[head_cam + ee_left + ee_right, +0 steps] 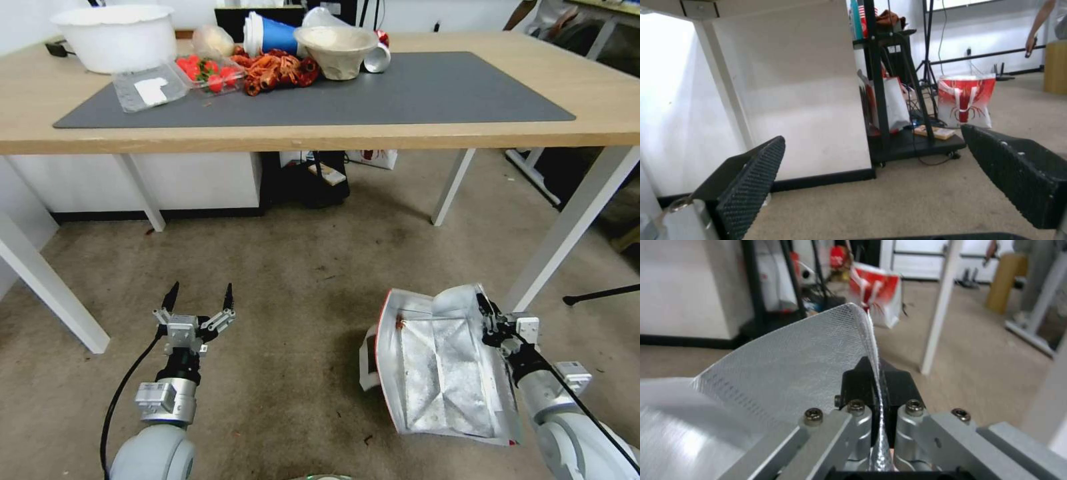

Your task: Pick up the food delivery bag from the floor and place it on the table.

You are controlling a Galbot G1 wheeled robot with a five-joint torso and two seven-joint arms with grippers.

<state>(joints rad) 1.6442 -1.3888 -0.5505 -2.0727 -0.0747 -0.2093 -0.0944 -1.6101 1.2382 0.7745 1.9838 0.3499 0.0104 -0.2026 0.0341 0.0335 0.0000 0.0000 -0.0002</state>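
Silver foil lining faces up at the lower right of the head view — the large white non-woven food delivery bag (443, 373) with red trim lies slumped open on the worn brownish-grey carpet floor (293, 280), just in front of a white leg of the big light-wood table (620, 107).

Right gripper (485, 308) sits at the bag's far upper rim. In the right wrist view its black fingers (898, 383) are pinched tight on a thin fold of the foil-lined wall, the sheet (804, 353) curling up out of the pinch.

Left gripper (199, 299) hovers low over bare carpet at lower left of the head view, well apart from the bag, fingers spread wide with nothing between them; left wrist view shows the two ribbed pads (751, 186) splayed.

Step in hand, as I read it: grasp made, lift just begun — most of the bag appears to rest on the floor.

Next move calls for a higher lift to clear the table edge, then a carry forward to the bare right part of the dark grey mat (467, 87); the food clutter sits at the mat's upper left. Grip holds a single soft edge — the bag will likely hang and swing.
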